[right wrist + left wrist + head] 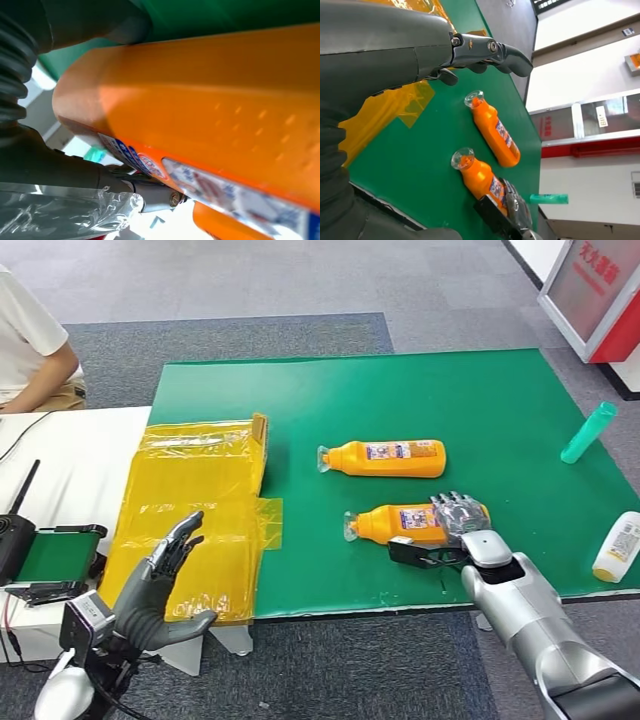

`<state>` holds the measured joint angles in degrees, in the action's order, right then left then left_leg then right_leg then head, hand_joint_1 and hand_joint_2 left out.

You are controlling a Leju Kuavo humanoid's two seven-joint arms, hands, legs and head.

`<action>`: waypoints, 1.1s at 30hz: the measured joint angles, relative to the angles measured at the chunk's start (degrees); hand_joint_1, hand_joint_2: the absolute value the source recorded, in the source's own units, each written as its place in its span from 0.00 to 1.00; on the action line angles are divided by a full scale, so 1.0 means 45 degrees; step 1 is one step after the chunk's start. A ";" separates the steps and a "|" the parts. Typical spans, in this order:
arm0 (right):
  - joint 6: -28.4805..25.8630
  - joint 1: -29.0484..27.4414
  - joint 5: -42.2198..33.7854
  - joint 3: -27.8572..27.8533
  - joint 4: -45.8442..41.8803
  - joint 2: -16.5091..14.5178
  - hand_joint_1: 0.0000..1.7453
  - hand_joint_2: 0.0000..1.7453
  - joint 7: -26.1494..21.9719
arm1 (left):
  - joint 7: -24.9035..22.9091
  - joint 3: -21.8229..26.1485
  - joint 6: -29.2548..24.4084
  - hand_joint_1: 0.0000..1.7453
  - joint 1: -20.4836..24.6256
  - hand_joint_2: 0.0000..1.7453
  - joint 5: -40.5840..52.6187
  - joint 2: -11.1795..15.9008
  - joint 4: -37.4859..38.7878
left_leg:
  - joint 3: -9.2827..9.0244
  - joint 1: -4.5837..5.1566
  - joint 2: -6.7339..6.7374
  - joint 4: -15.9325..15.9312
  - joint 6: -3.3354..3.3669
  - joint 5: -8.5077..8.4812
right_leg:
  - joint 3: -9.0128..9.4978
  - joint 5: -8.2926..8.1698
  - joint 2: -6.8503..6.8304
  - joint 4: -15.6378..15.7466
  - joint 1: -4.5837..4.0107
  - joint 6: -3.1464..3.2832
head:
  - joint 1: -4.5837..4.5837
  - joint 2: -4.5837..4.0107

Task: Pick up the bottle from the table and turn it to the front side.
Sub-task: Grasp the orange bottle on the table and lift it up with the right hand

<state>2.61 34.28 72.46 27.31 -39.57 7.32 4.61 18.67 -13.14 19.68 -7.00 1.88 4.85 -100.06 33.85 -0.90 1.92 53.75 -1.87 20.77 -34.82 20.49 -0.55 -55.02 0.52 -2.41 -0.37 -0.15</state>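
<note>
Right hand [460, 525] clamped on near bottle [392, 523], lying on mat [490, 400].
Left hand [162, 580] idle, fingers apart. Risk: smooth bottle slips during turn; grip sits near base.

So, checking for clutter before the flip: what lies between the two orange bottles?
Bare green mat, seen in the head view, separates the far orange bottle from the near orange bottle, which the right hand grips.
</note>
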 joint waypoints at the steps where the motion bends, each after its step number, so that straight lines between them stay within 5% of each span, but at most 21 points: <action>1: -0.0028 0.0021 -0.0033 0.0034 0.0058 -0.0018 1.00 1.00 -0.0033 | 0.0008 -0.0039 -0.0008 0.00 -0.0007 1.00 0.0004 0.0001 0.0000 | 0.0000 0.0000 0.0000 0.0000 0.0000 -0.0003 | 0.0000 -0.0003 0.0000 0.0000 0.0000 -0.0001 | -0.0001 0.0000; 17: -0.0068 0.0302 -0.1000 0.0197 0.0354 -0.0047 1.00 1.00 -0.0592 | 0.0114 -0.0217 0.0042 0.00 -0.0011 1.00 -0.0032 0.0073 -0.0095 | -0.0003 -0.0001 0.0000 0.0000 -0.0007 -0.0012 | -0.0003 -0.0008 0.0001 0.0000 -0.0001 0.0006 | -0.0001 0.0000; 21: -0.0245 -0.0323 -0.4124 -0.0544 -0.0318 -0.0163 1.00 1.00 -0.1325 | 0.0126 -0.0211 -0.0112 0.00 -0.0056 1.00 -0.0070 0.0073 -0.0163 | 0.0008 -0.0002 -0.0001 0.0000 -0.0006 -0.0012 | -0.0005 -0.0006 -0.0001 -0.0001 -0.0002 0.0003 | -0.0002 0.0000; 27: 0.0416 -0.3063 -1.0032 -0.2401 -0.4605 -0.0583 1.00 1.00 -0.2375 | 0.0233 -0.0046 -0.0446 0.00 -0.0236 1.00 -0.0141 0.0062 -0.0514 | 0.0069 -0.0003 -0.0016 0.0000 -0.0005 -0.0010 | -0.0054 0.0017 -0.0026 -0.0004 -0.0005 -0.0005 | 0.0000 0.0000; 33: 0.0495 -0.4865 -1.1961 -0.3049 -0.7930 -0.0685 1.00 1.00 -0.2971 | 0.0243 0.0039 -0.0532 0.00 -0.0032 1.00 -0.0176 0.0037 -0.0627 | 0.0100 0.0005 -0.0025 0.0000 0.0005 0.0011 | -0.0081 0.0036 -0.0033 -0.0004 0.0004 -0.0012 | -0.0002 0.0000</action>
<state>4.84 12.39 18.64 13.59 -75.25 4.24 -8.76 19.76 -12.96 17.28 -7.14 1.09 5.02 -102.88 34.30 -0.88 1.81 53.75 -1.85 20.82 -35.18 20.65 -0.70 -55.03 0.54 -2.46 -0.38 -0.15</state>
